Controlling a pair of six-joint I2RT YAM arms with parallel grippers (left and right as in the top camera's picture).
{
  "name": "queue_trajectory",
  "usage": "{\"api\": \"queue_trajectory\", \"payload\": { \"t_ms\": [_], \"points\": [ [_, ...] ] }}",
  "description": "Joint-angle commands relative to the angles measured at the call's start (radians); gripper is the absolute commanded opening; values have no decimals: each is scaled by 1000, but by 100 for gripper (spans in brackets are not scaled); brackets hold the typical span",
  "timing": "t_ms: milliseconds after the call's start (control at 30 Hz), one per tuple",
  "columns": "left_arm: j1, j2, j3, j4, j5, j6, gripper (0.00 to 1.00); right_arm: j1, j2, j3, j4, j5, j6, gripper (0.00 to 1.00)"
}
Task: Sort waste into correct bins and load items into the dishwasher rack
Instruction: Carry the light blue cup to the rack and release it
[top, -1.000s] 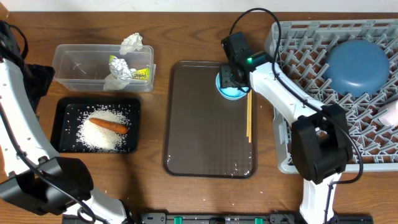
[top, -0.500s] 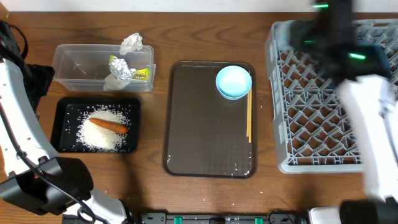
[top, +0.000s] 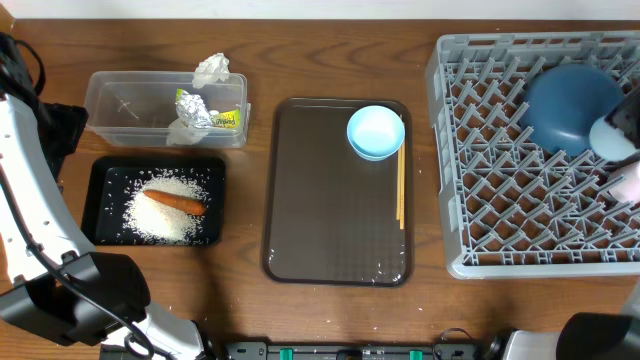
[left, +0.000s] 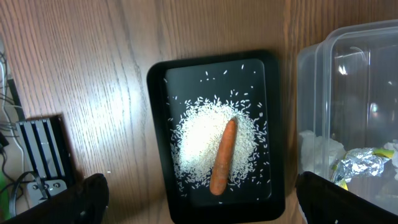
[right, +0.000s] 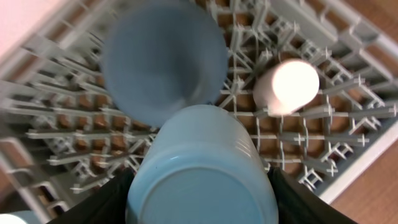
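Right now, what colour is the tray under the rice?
Black tray; left wrist view shows it best.

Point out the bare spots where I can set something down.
Free: the brown tray's left and near part, away from the bowl and chopsticks; the rack's near-left pegs; the tub's left half. Crowded: the black tray, under rice and carrot.
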Motion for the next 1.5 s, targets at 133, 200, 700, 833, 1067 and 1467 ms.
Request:
{"api": "queue_trajectory", "payload": {
  "t_ms": [133, 200, 700, 833, 1067, 1467],
  "points": [
    [3, -1, 6, -5, -20, -6, 98, -27, 85, -116, 74, 32, 52, 59],
    [3, -1, 6, -5, -20, -5, 98, -30, 103, -120, 80, 66, 52, 59],
    [3, -1, 6, -5, -20, -5, 98, -62, 143, -124, 55, 103, 47, 66],
    [3, -1, 6, -5, -20, -6, 98, -62, 143, -124, 50, 73, 47, 68],
    [3, -1, 6, -5, -20, -5, 98, -62, 143, -124, 28, 10, 44, 80],
    [3, -1, 6, -5, -20, -5, 98, 68, 72, -124, 66, -428, -69, 73]
  ]
}}
